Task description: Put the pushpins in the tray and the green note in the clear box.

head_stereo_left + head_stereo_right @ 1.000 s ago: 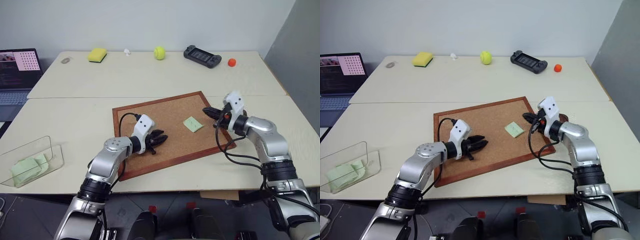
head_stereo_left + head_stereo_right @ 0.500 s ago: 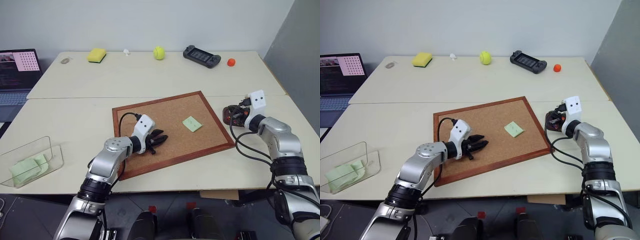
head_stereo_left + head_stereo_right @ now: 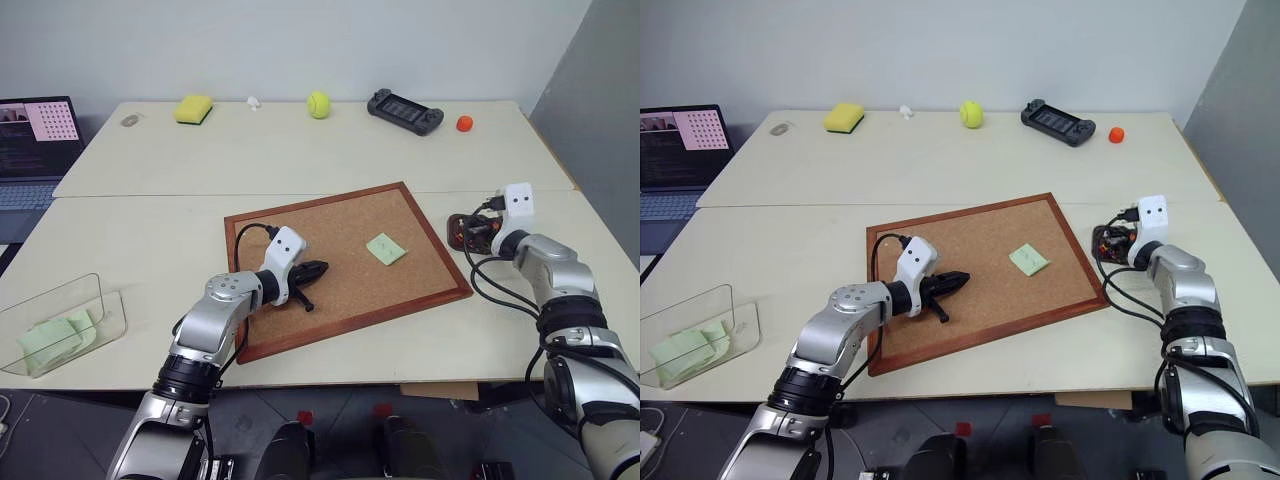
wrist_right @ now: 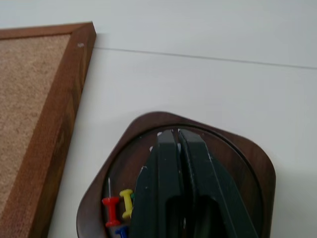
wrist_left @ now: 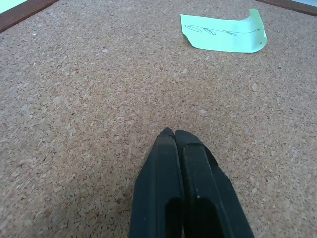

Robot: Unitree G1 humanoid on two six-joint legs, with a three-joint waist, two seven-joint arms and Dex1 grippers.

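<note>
R gripper (image 4: 177,133) sits over the tray (image 4: 257,163), jaws shut, holding nothing we can see; pins (image 4: 119,206) already inside. L gripper (image 5: 174,135) shut, empty, on corkboard (image 3: 345,235) near note (image 5: 224,32). Next, we think: L opens, grabs note, carries to box (image 3: 60,320).

Green note (image 3: 386,248) flat on corkboard (image 3: 290,225) — pushpins (image 4: 119,209) in tray (image 4: 250,159).

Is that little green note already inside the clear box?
No, the green note lies on the corkboard, far from the clear box at the table's left edge.
</note>
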